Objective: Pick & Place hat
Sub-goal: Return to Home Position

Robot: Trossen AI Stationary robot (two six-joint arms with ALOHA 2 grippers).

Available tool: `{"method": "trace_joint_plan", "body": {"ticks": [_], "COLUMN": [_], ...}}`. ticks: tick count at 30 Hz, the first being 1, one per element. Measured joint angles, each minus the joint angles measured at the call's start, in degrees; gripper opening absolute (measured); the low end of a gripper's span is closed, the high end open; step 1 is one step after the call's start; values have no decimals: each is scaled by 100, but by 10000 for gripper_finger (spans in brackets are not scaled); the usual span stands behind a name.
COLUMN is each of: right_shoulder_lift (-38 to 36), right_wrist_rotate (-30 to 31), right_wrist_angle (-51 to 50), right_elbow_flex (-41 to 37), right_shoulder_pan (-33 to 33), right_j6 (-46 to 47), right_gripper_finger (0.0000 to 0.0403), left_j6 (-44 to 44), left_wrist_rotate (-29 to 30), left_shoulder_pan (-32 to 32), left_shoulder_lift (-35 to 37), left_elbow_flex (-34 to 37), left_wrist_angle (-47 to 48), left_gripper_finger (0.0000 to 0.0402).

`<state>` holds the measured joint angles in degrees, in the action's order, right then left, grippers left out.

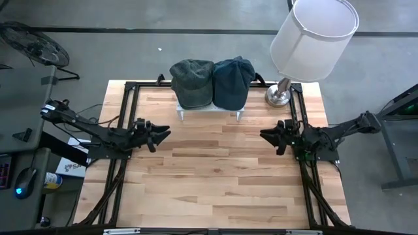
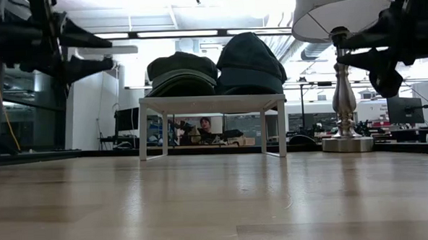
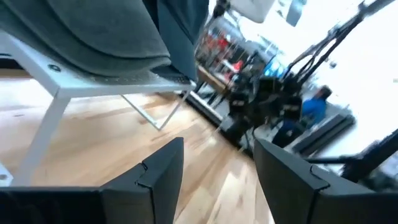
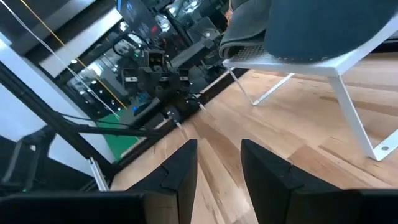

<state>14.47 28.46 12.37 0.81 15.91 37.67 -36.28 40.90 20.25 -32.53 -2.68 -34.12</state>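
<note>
Two hats lie side by side on a small white stand [image 1: 209, 112] at the table's far middle: a grey-green hat [image 1: 192, 83] on the left and a dark blue hat [image 1: 233, 83] on the right. Both rest with their undersides on the stand's top [image 2: 212, 103]. My left gripper [image 1: 160, 134] hovers at the table's left, pointing level toward the middle. It is open with nothing between its fingers [image 3: 217, 149]. My right gripper [image 1: 269, 136] hovers at the table's right, facing the left one. It is also open and empty [image 4: 217, 149]. Both stay nearer than the stand.
A table lamp with a white shade [image 1: 313, 32] stands on a silver base [image 1: 279, 96] at the far right, close beside the stand. Black frame rails [image 1: 124, 104] run along the table's left and right edges. Bare wood [image 1: 215, 176] lies between the grippers and the near edge.
</note>
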Motion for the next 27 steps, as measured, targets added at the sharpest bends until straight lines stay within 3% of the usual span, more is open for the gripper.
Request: {"method": "trace_joint_plan", "body": {"ticks": [2, 8, 14, 17, 21, 27], "right_shoulder_lift": [-142, -388, -620, -704, -808, -843], "right_wrist_rotate": [-173, -979, -2382, -2774, -2956, -2720], "right_wrist_angle": [-49, -526, -655, -652, -448, -389], "right_elbow_flex": [-13, 38, 38, 38, 38, 128], "right_shoulder_pan": [-160, -896, -1943, -2373, -2764, -2866], "right_j6": [24, 177, 232, 433, 368, -199], "right_gripper_finger": [117, 117, 117, 117, 117, 117], "left_j6": [49, 578, 1099, 1187, 1230, 1226], "left_wrist_rotate": [39, 70, -968, -1518, -2205, -2618], "left_shoulder_pan": [-3, -276, -1113, -1522, -2065, -2607], "left_shoulder_lift": [5, 31, 649, 1156, 2050, 3256], "left_elbow_flex": [167, 180, 185, 188, 191, 193], "left_wrist_angle": [-372, -255, 40, 561, 1563, 2448], "left_gripper_finger": [193, 193, 193, 193, 193, 193]}}
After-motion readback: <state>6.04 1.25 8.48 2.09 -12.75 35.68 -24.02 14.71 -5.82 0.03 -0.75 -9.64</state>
